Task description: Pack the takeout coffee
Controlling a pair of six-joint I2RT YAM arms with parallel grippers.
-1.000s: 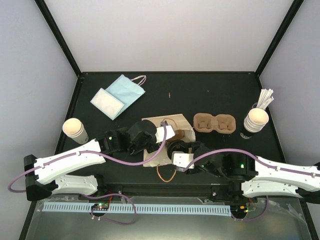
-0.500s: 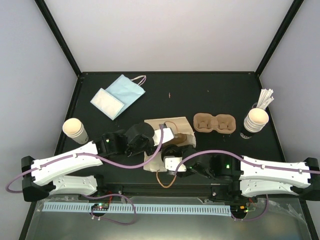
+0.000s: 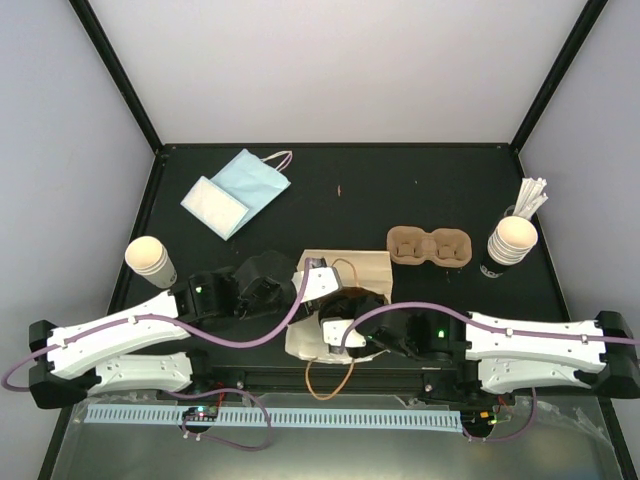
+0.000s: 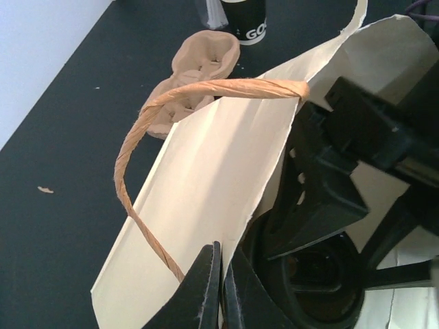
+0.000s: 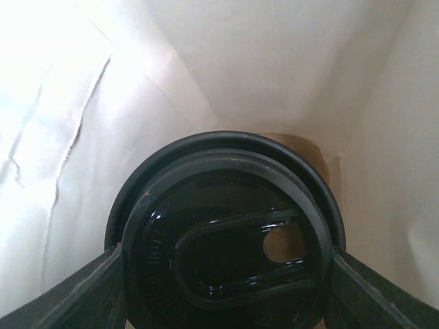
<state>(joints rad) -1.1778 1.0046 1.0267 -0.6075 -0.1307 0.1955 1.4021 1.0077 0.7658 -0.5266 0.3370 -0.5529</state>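
Observation:
A cream paper bag (image 3: 365, 268) lies at the table's near centre, its mouth facing the arms. My left gripper (image 3: 310, 280) is shut on the bag's upper wall (image 4: 212, 171), beside the twisted brown handle (image 4: 206, 89). My right gripper (image 3: 335, 320) reaches into the bag. Its fingers clamp both sides of a round black lid (image 5: 226, 240) with a sip hole. The takeout coffee under the lid is hidden. A stack of cream-beige paper cups stands alone at the table's left, away from both grippers.
A brown pulp two-cup carrier (image 3: 428, 246) sits right of the bag. A stack of cups (image 3: 512, 240) with white sticks stands at the far right. A black cup (image 4: 243, 14) stands right of the carrier. A blue pouch (image 3: 250, 180) and a white packet (image 3: 213, 203) lie at the back left.
My right gripper has slid left and further into the bag with the lid. My left arm has drawn back toward the near left, still holding the bag's wall.

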